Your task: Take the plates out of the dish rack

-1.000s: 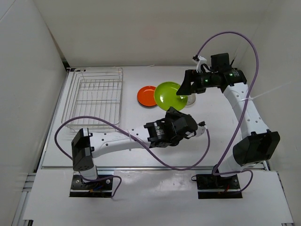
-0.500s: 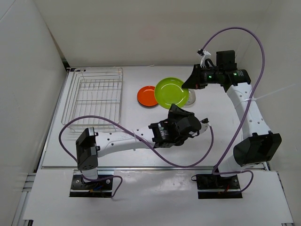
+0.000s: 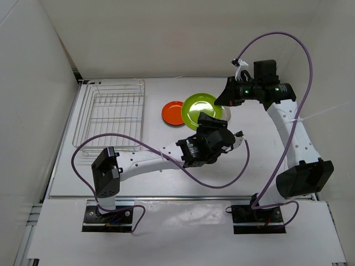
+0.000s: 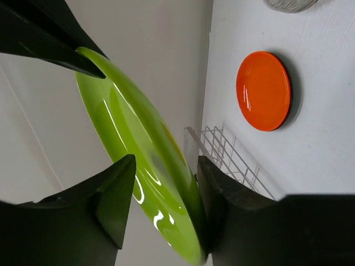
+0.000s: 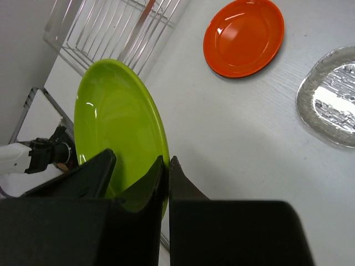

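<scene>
The lime green plate [image 3: 197, 107] hangs tilted above the table between both arms. My right gripper [image 5: 166, 160] is shut on its right rim [image 5: 116, 122]. My left gripper [image 4: 166, 160] stands open around the plate's near rim [image 4: 138, 138], which rests against one finger while a gap shows at the other. In the top view the right gripper [image 3: 221, 102] is at the plate's right edge and the left gripper [image 3: 208, 119] at its near edge. The orange plate [image 3: 173, 113] lies flat on the table, and a clear plate [image 5: 330, 102] lies to its right. No plates show in the dish rack [image 3: 113, 113].
The rack stands at the table's left, close to the left wall. White walls enclose the back and both sides. The purple cable [image 3: 166, 158] of the left arm loops over the table's near part.
My right gripper has shut on the green plate's right rim. My left gripper, shut on the plate before, has opened, and its arm has moved slightly towards the back.
</scene>
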You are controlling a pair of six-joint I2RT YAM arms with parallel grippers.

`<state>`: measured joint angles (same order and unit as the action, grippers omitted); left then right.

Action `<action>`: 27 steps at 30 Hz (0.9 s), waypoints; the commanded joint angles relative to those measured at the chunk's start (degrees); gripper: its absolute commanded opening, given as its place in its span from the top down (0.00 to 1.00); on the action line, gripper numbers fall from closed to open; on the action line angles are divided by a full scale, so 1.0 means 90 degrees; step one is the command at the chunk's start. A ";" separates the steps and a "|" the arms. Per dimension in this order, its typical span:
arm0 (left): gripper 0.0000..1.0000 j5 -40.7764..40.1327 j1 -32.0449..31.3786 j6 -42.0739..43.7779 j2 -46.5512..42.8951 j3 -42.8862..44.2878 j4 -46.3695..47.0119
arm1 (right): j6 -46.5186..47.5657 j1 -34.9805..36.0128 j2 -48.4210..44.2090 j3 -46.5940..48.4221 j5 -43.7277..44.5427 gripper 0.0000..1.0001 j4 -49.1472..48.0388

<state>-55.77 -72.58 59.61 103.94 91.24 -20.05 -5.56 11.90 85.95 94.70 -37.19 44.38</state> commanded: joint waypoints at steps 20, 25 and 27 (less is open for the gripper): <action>0.00 0.2122 0.2211 -0.2707 -0.0953 0.1521 -0.3329 | -0.1804 -0.0610 0.2460 0.1459 0.3410 1.00 -0.0723; 0.00 0.3401 0.4301 -0.4051 -0.0720 0.2719 -0.3903 | -0.1521 -0.0229 0.3406 0.2289 0.3195 1.00 -0.0654; 0.00 0.4347 0.5229 -0.4444 -0.0593 0.2928 -0.4255 | -0.1521 -0.0064 0.3758 0.2505 0.3136 1.00 -0.0712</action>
<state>-28.77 -32.05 29.04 100.82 112.90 -52.25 -20.16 8.82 118.26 112.03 -7.27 40.34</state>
